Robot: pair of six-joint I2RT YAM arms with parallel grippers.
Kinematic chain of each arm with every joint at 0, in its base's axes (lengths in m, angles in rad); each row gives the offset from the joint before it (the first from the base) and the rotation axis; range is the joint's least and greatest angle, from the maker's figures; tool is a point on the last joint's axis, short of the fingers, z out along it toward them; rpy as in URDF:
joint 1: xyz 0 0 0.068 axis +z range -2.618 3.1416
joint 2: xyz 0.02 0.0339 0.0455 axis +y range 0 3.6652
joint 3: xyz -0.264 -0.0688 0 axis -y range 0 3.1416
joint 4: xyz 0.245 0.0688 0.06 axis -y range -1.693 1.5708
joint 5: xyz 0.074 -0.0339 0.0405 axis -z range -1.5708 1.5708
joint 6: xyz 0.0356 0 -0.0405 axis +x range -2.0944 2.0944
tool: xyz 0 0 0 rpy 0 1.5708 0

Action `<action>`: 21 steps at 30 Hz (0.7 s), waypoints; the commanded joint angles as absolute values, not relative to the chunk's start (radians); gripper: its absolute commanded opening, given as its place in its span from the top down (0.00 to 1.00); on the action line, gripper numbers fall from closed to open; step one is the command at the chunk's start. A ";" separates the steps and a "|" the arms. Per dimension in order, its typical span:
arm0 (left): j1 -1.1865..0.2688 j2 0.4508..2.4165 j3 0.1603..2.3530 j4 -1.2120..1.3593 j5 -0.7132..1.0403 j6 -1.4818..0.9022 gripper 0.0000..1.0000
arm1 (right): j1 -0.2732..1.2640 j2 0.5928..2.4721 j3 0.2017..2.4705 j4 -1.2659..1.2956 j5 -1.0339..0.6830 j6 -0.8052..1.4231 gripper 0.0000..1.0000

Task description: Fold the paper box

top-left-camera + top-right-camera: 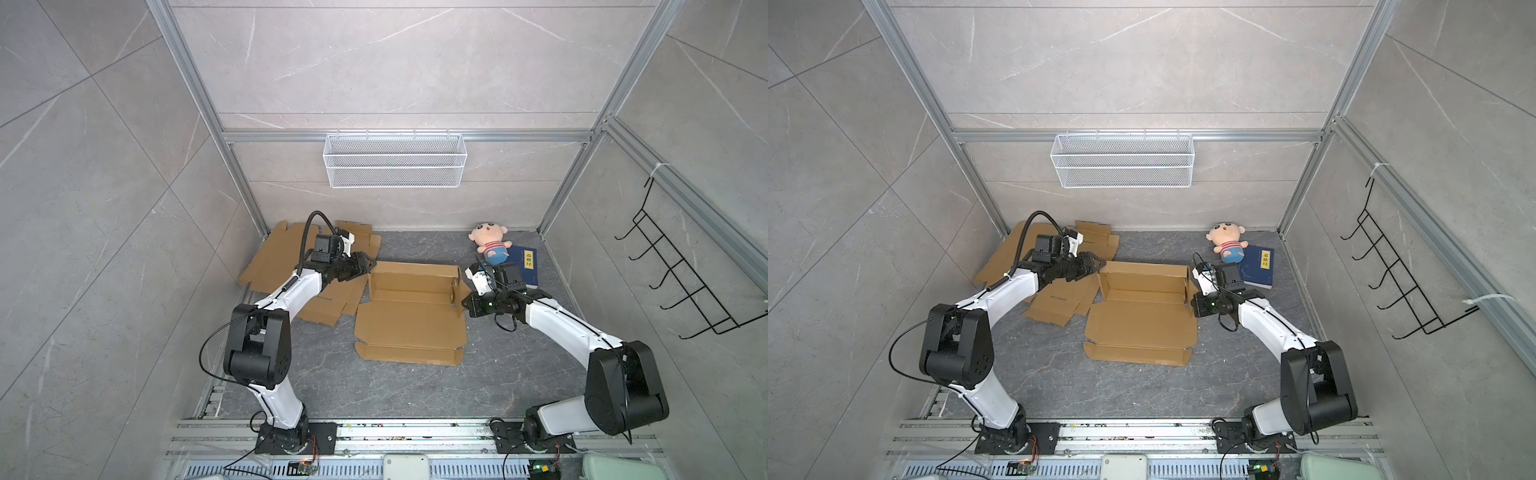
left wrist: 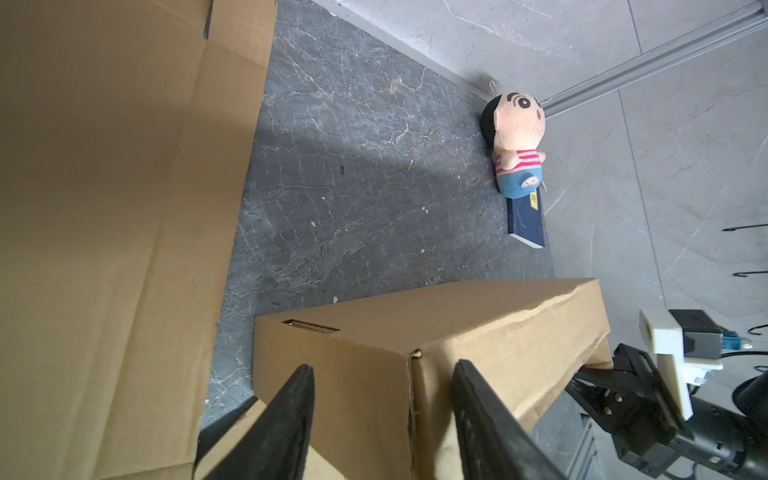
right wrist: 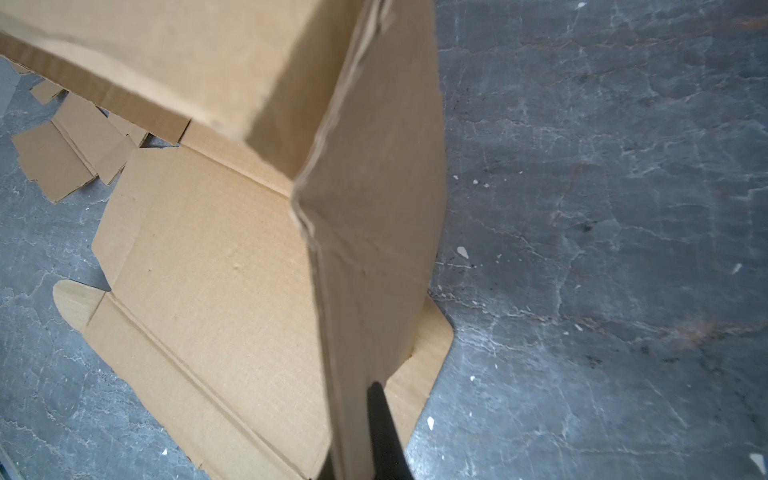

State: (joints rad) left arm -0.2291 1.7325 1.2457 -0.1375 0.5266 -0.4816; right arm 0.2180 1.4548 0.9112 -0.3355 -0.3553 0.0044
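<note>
On the dark marbled surface (image 1: 415, 390), a plush doll (image 1: 490, 245) in a striped shirt sits in the far right corner, its lower end touching a blue book (image 1: 524, 268) that lies flat. Spare flat cardboard sheets (image 1: 270, 257) lie overlapped in the far left corner. A white wire basket (image 1: 395, 160) hangs on the far wall and a black hook rack (image 1: 681, 286) on the right wall.

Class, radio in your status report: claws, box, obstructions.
Left claw open, astride paper box corner. Right claw shut on its side flap. Lid panel flat. Spare cardboard alongside.
</note>
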 commanded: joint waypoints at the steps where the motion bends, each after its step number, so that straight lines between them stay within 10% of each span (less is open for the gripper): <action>1: -0.229 1.735 1.231 -0.137 0.543 -0.468 0.52 | 0.226 1.493 0.910 -0.441 -0.331 0.008 0.98; 21: -0.227 1.744 1.216 -0.128 0.540 -0.465 0.54 | 0.108 1.375 1.014 -0.435 -0.610 0.092 0.42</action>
